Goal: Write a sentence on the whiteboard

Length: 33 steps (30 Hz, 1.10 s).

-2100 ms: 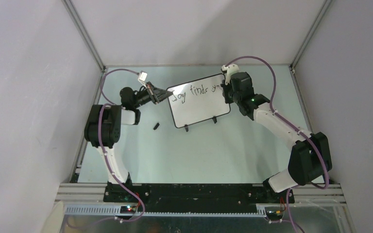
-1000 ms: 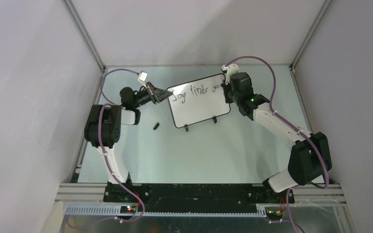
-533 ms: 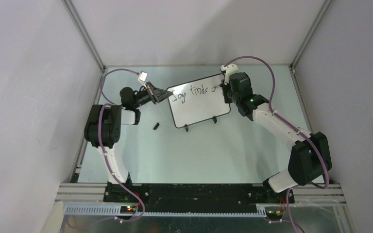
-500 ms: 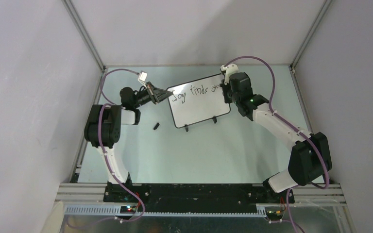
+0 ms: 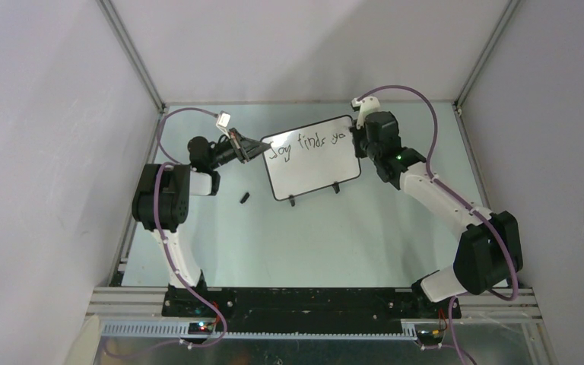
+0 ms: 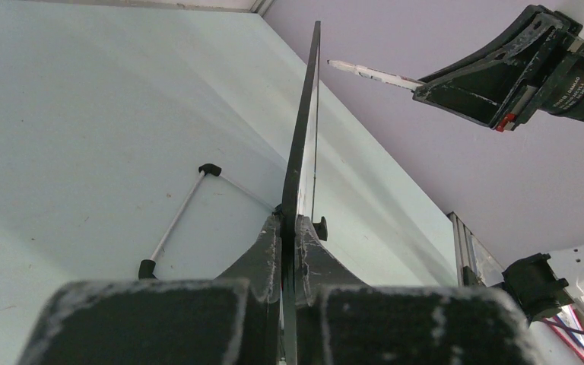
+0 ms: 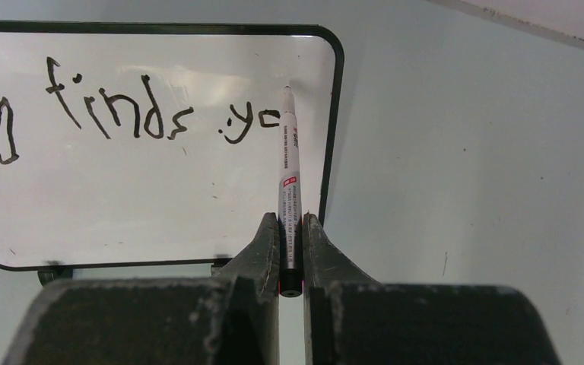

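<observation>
The whiteboard (image 5: 312, 163) stands on two black feet at the back of the table. The sentence (image 5: 308, 143) reads "Joy finds yo" along its top; it also shows in the right wrist view (image 7: 122, 106). My left gripper (image 5: 255, 148) is shut on the whiteboard's left edge (image 6: 304, 152), seen edge-on between my fingers. My right gripper (image 5: 359, 144) is shut on a white marker pen (image 7: 289, 182), whose tip sits at the board right of the "o", near the top right corner. The pen also shows in the left wrist view (image 6: 369, 72).
A small black pen cap (image 5: 244, 198) lies on the table left of the board's feet. The board's wire stand (image 6: 175, 220) rests on the table behind it. Grey enclosure walls close in at left, right and back.
The right gripper has moved the pen rightward along the top line, and the last word has grown from "y" to "yo". The left gripper and board have stayed still.
</observation>
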### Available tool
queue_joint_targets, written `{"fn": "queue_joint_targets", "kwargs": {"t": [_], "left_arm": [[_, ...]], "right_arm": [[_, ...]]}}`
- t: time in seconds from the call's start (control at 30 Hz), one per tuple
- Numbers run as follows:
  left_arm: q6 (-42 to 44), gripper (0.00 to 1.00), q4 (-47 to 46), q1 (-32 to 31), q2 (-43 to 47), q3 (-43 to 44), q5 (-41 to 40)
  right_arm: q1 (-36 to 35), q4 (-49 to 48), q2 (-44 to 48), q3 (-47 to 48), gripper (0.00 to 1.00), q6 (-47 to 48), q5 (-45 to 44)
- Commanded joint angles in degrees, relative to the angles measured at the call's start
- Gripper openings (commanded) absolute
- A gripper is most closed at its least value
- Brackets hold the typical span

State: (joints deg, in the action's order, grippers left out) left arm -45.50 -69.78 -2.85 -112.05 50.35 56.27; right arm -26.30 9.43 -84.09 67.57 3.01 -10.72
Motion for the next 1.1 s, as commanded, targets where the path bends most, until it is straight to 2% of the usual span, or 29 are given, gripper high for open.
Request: {"fn": "queue_joint_targets", "kwargs": {"t": [0.0, 1.07], "left_arm": [[3.92, 0.0, -0.34, 0.23, 1.94, -0.3, 1.09], [4.05, 0.0, -0.36, 0.23, 2.17, -0.43, 1.18]], "right_arm": [[0.56, -2.31, 0.93, 0.1, 0.0, -0.96, -0.7], [1.23, 0.31, -1.02, 0.17, 0.0, -1.25, -0.03]]}}
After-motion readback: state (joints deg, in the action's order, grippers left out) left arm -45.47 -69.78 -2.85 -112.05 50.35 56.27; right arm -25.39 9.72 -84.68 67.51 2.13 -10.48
